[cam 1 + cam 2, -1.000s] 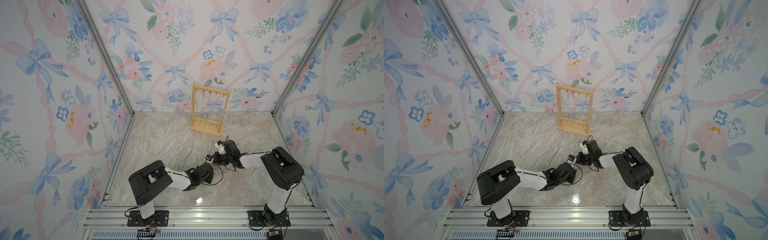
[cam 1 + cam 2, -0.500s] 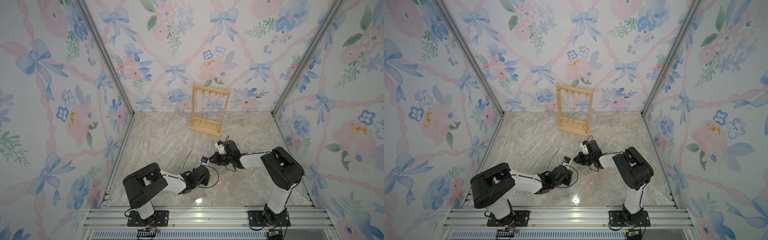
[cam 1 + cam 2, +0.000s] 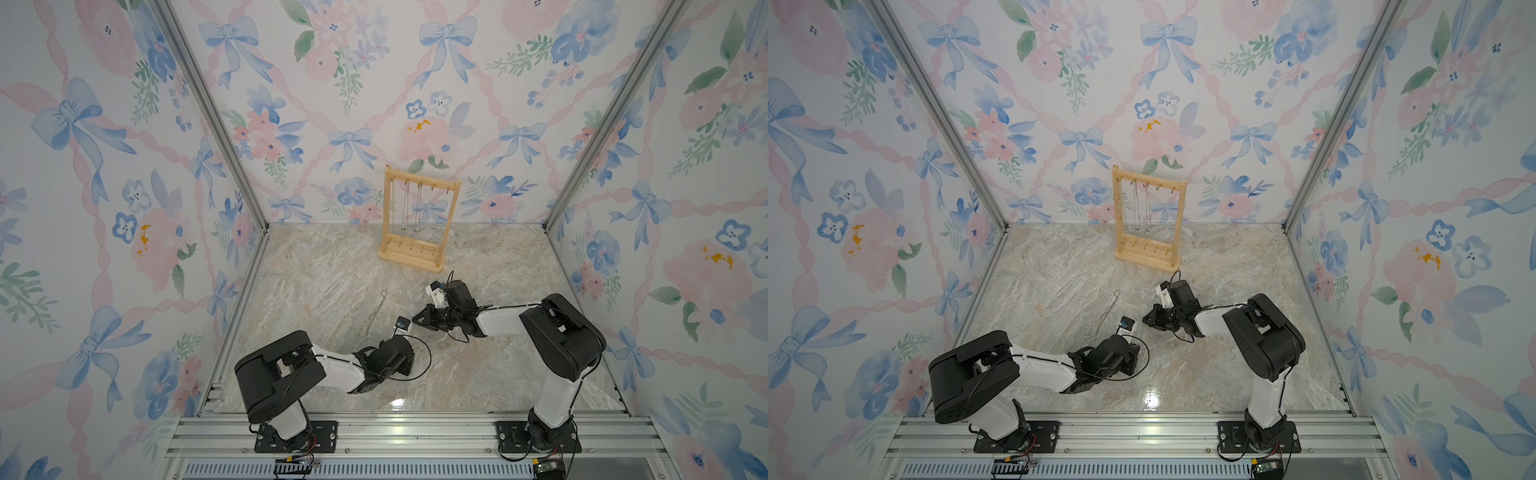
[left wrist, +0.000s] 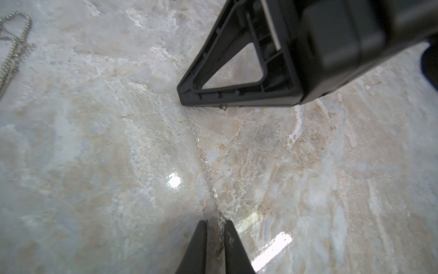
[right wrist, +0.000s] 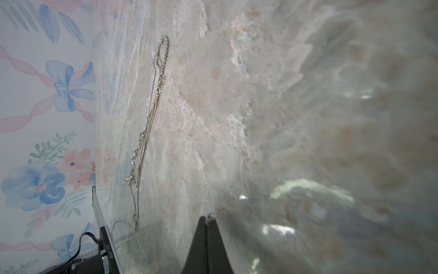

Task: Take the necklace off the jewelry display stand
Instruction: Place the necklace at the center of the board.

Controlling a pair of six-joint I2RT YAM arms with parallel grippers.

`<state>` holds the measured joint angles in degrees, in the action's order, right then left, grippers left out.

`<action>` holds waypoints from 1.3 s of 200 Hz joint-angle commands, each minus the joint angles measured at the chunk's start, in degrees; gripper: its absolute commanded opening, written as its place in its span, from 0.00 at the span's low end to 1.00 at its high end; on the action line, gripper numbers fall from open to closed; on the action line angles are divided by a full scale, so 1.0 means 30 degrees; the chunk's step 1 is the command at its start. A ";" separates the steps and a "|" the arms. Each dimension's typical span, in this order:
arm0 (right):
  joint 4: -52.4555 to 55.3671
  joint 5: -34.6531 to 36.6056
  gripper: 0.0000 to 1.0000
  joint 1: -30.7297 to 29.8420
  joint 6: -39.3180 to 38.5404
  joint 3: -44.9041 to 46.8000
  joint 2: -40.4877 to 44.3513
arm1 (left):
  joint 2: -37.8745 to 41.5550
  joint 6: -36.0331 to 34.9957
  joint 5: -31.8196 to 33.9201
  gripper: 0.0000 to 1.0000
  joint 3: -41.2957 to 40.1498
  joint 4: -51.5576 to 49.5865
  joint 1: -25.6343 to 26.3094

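1. In both top views: a marble tabletop [image 3: 324, 257] with bow-and-flower wallpaper [image 3: 1059, 83] on three walls. One jewelry display stand [image 3: 411, 258] stands upright at the back with three chains [image 3: 405, 208] hanging on it, as far as I can count. One tangle of loose chains [image 3: 1102, 316] lies mid-table.
2. Left wrist: one thin necklace [image 4: 206, 163], well off the stand, runs straight from the right gripper [image 4: 183, 97] to the left gripper [image 4: 215, 223], whose jaws sit a slit apart around it.
3. Right wrist: right gripper pressed together, pinching the necklace end.
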<state>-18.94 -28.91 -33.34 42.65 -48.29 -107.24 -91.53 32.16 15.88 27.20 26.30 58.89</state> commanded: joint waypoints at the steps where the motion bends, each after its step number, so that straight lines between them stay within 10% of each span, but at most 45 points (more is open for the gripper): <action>1: -0.0052 0.0128 0.00 -0.0568 0.0224 -0.1058 -0.0877 | 0.0141 0.0588 -0.0075 0.18 -0.1118 -0.3551 0.0130; 260: 0.0220 0.0875 0.00 -0.1896 0.0387 -0.3231 -0.3159 | 0.5540 0.1643 0.1551 0.24 -0.1942 -0.5429 -0.0099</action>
<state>-17.54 -26.92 -39.77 44.53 -59.05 -115.52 -76.16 37.71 20.36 19.40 13.26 59.18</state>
